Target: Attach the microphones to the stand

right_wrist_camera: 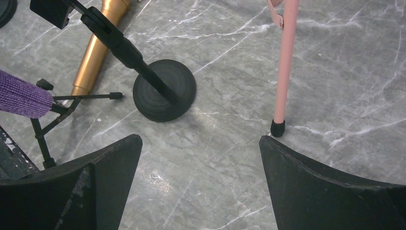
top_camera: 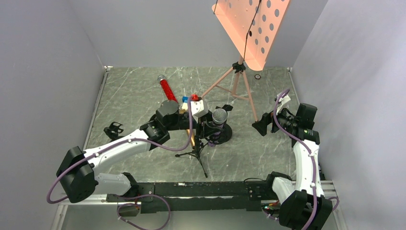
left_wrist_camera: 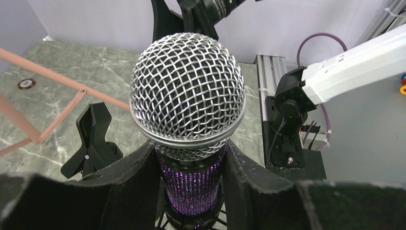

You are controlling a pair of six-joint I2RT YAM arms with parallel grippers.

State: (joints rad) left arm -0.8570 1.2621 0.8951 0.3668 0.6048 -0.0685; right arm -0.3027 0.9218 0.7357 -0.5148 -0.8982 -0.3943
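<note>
The purple microphone [top_camera: 219, 117] stands upright with its silver mesh head [left_wrist_camera: 187, 91] on top, its glittery body seated in the black clip of the small tripod stand [top_camera: 195, 154]. My left gripper [left_wrist_camera: 191, 160] is shut on the purple body just below the head, one finger on each side. The red microphone [top_camera: 167, 89] lies on the table behind the left arm. The gold microphone [right_wrist_camera: 95, 52] lies beside the tripod, mostly hidden under the left arm in the top view. My right gripper [right_wrist_camera: 200, 143] is open and empty over bare table to the right.
A black round-base stand [right_wrist_camera: 164, 90] is just right of the tripod. A pink music stand [top_camera: 239, 81] spreads its legs at the back; one foot [right_wrist_camera: 277, 127] is near my right gripper. Black clips sit on top of the round-base stand and another at the left [top_camera: 114, 128].
</note>
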